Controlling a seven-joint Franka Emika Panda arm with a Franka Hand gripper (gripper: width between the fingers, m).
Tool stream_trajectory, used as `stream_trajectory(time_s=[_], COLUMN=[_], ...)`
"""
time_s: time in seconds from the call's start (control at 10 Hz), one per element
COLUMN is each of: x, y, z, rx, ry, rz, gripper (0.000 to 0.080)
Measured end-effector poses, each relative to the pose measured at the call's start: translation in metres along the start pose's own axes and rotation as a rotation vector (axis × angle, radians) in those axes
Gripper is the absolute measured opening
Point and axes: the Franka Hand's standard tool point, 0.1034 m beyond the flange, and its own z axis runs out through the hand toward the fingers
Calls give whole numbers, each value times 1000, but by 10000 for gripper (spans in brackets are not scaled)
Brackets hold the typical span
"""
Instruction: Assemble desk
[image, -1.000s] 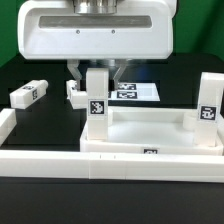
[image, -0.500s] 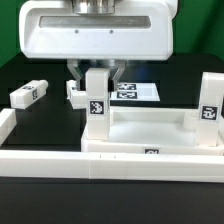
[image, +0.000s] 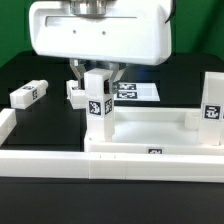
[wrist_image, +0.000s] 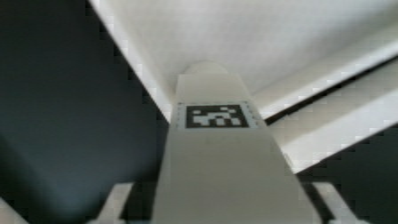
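Here, the end effector (image: 96, 77) is seen closed partway on the gripped leg (image: 97, 100), a short square white post that is held upright between the two fingers (image: 77, 74), one finger being pressed to each side of its upper end. In the wrist view the same gripped leg (wrist_image: 217, 160) is shown running down from between the fingers (wrist_image: 118, 206), with its black-and-white tag (wrist_image: 217, 116) turned toward the camera. In the exterior view, the post is placed at the 9 o'clock end of the desk panel (image: 150, 128), a white tray with a raised rim that is laid flat on the black tabletop (image: 25, 65). Whether its lower end is seated in a corner socket cannot be told. A second leg (image: 210, 108) is stood upright at the panel's 3 o'clock end, its tag facing forward. A loose leg (image: 30, 93) is laid on its side well apart toward 9 o'clock. A small tagged block (image: 73, 90) is found just beside the gripped leg on the same side, partly hidden by it. The marker board (image: 138, 91) is laid flat behind the panel toward 12 o'clock. A long plain border rail (image: 40, 165) is stretched along the 6 o'clock edge of the scene, in front of the panel.
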Motion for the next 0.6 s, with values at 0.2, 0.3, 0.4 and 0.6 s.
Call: stream_trajectory(time_s=[0.2,0.3,0.4,0.6], x=[0,1,1,1], y=[1,0,0,0], z=[0,0,0,0], rx=[11,21,22,28], ry=[-1,2,2,-3], rz=[195,305,377,526], gripper=[290,290,290,290])
